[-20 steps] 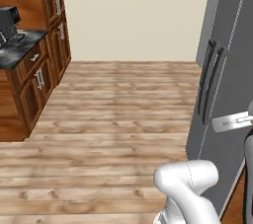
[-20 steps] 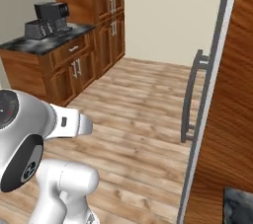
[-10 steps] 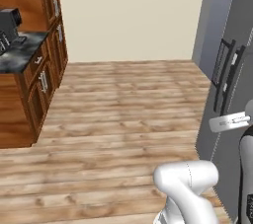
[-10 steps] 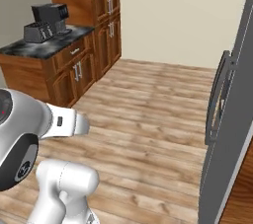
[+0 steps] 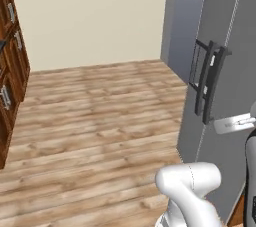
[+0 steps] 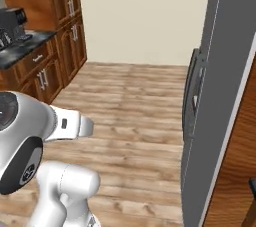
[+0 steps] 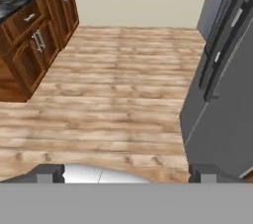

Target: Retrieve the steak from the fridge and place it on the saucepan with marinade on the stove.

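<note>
Fingers are spread wide, nothing held. Gripper is aimed over bare floor; the closed fridge stands to its right, its upright handles ahead. No steak is seen, presumably shut inside.

I count one fridge with two dark bar handles, and beside it one wooden floor.

Brown wood cabinets beside plank floor
</note>
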Available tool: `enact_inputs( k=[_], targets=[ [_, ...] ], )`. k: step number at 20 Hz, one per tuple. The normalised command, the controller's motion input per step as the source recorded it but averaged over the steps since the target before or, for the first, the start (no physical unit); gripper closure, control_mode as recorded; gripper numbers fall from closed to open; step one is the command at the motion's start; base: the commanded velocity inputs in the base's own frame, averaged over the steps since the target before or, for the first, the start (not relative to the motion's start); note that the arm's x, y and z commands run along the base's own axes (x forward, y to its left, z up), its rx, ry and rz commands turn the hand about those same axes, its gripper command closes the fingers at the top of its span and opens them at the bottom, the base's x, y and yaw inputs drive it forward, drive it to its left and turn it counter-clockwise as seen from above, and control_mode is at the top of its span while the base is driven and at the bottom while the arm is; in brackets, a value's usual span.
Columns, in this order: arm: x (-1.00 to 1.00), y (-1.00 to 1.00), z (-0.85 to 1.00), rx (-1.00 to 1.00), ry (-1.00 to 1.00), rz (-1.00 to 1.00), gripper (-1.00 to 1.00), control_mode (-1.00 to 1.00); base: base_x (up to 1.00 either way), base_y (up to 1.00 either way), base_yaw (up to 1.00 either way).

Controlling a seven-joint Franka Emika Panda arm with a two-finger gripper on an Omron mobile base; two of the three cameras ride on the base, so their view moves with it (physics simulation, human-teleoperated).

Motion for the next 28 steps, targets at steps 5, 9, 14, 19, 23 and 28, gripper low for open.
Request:
enact_inputs(
  k=[5,9,14,19,23,28],
  targets=[
    [0.00,0.00,0.00,0.00,0.00,0.00,-1.00,1.00,0.45,0.01,-0.42],
    [0.00,0.00,0.00,0.00,0.00,0.00,-1.00,1.00,0.44,0.06,-0.46],
    [0.00,0.00,0.00,0.00,0.00,0.00,-1.00,1.00,0.32,0.03,-0.47],
    [0.00,0.00,0.00,0.00,0.00,0.00,-1.00,1.00,0.24,0.03,-0.47],
    [0.00,0.00,0.00,0.00,0.00,0.00,-1.00,1.00,0.23,0.15,-0.45],
    [0.00,0.00,0.00,0.00,0.00,0.00,-1.00,1.00,0.23,0.23,-0.42]
  ],
)
